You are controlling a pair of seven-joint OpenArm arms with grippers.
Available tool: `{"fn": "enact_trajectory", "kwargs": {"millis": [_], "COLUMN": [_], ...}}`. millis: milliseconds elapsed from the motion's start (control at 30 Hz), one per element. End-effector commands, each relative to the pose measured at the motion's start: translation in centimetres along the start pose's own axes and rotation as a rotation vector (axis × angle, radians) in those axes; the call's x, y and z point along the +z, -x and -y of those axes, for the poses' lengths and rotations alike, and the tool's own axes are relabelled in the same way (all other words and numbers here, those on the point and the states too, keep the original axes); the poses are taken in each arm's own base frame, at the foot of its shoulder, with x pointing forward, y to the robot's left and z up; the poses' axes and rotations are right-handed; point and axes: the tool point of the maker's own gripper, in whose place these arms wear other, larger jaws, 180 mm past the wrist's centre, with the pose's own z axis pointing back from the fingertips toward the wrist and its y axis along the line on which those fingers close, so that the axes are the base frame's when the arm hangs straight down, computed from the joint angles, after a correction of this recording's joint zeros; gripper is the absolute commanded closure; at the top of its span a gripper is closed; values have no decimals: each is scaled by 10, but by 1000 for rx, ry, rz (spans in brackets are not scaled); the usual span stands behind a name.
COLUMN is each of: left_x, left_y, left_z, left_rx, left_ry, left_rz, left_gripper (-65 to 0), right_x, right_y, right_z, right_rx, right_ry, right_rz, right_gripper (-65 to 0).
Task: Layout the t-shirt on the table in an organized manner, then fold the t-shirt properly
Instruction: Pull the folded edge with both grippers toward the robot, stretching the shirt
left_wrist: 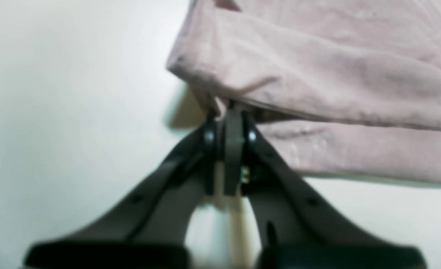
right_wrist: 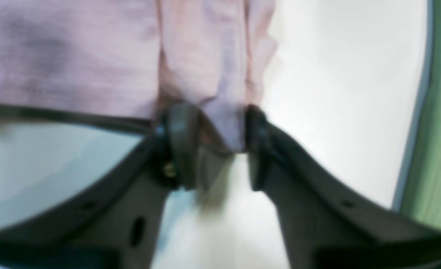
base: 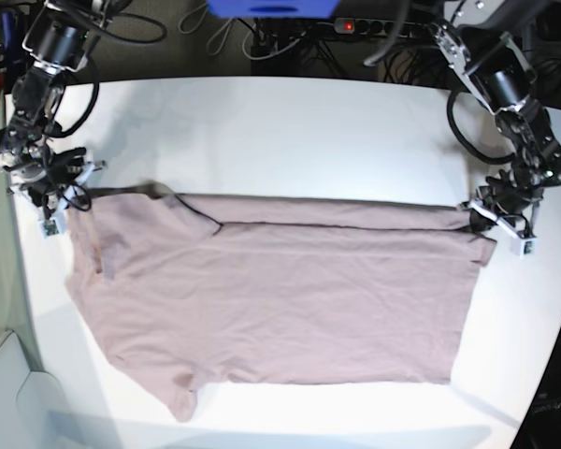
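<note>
Pink cloth covers much of the white worktop (base: 290, 122): the t-shirt (base: 280, 299) lies spread flat, its long axis running from one arm to the other across the base view, with the far long edge turned over into a narrow folded band.

Each arm sits at one end of that folded edge. The left gripper (left_wrist: 230, 112) has its jaws pressed almost together on a pinch of fabric at the corner of the folded layer, so it holds the shirt there. The right gripper (right_wrist: 220, 127) stands with its jaws partly apart and a tongue of cloth hanging between them; the pads seem close to the fabric, but the view is blurred and I cannot tell whether they are gripping it or merely straddling it.

Both arms are equally near, one per end, and the shirt's body stretches away from the jaws toward the worktop's near edge. Any pull on that edge would have to run across the long axis, both ends travelling together, or the band will skew.
</note>
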Motion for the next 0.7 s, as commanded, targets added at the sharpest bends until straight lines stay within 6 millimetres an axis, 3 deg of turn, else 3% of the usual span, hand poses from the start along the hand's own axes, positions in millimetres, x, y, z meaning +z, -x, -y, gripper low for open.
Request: {"fn": "enact_trajectory", "kwargs": {"millis": [0,67,100,267,467,667], "left_x": [4,4,4,12,42,47], "left_y": [-10,-10,-9,-10,-39,-72], "left_z": [-6,-6,-5,-13,-21,-17], "left_rx": [-18,-17,-19,-51,-152,-168], "left_ry": [-17,-17,-16,-46,-128,-140], "left_rz": [6,5,3,-34,-27,13], "left_gripper": [-2,-2,-2,-2,-2,-2], "right_x": [4,4,4,24,55,64], "right_y": [-6,-7,-7,-20,-54,-96], "right_z": [11,11,12,26,41,47], "right_rx": [13,13,16,78,156,222], "right_ry": [29,30,32,89,177,214], "right_rz": [5,4,2,40,103,142], "right_gripper": [-100,-9,0,0,0,0]}}
